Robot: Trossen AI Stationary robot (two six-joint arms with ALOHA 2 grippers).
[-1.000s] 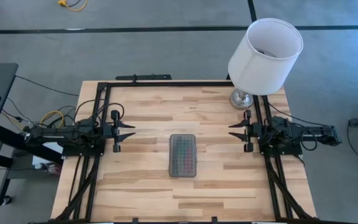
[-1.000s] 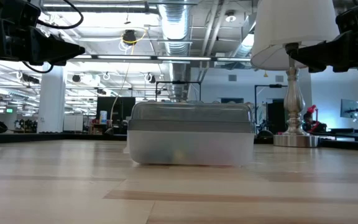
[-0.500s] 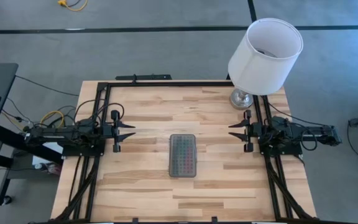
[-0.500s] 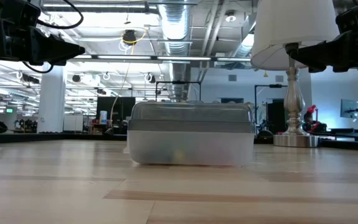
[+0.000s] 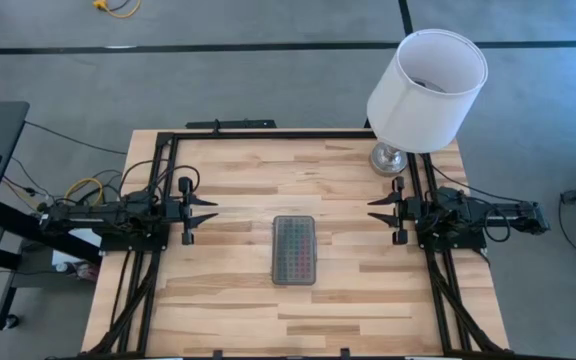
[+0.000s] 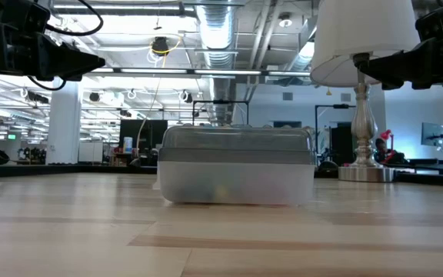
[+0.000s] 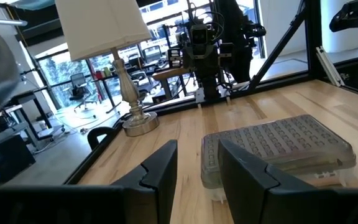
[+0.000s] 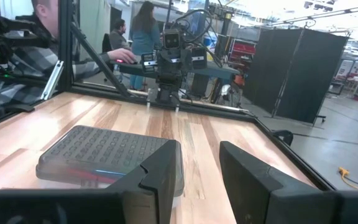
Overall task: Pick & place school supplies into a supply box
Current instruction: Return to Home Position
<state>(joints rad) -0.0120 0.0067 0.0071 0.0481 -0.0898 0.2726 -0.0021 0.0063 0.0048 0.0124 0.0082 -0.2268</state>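
Left gripper (image 5: 210, 212): at the table's left side, raised off the wood and pointing inward. Its fingers (image 7: 162, 169) are parted with a clear gap and hold nothing.
Right gripper (image 5: 374, 212): at the table's right side, facing the left one. Its fingers (image 8: 160, 168) are likewise spread and empty.
Supply box (image 5: 294, 250): lies flat on the table (image 5: 228, 300) about midway between the two grippers. The ribbed lid is down and neither arm touches it.
Long axis: runs from the far edge toward the near edge, crosswise to the line joining the two grippers, so each gripper looks at a long side.
Bearing from fingers: ahead of both. The far end sits about level with the fingertips, and the rest reaches toward the near edge.
Nearer arm: cannot tell; the gaps on the two sides look about equal, and both grippers are well apart from the box.
School supplies (image 8: 95, 172): seen only as faint pink and blue streaks through the clear wall and green and red spots through the lid. Single items cannot be told apart.
Lamp (image 5: 426, 85): at the far right corner, behind the right arm and well apart from the box.
Stage, as judged: packing looks finished, and no loose items show on the wood. Both arms look parked, so no grasp seems called for.
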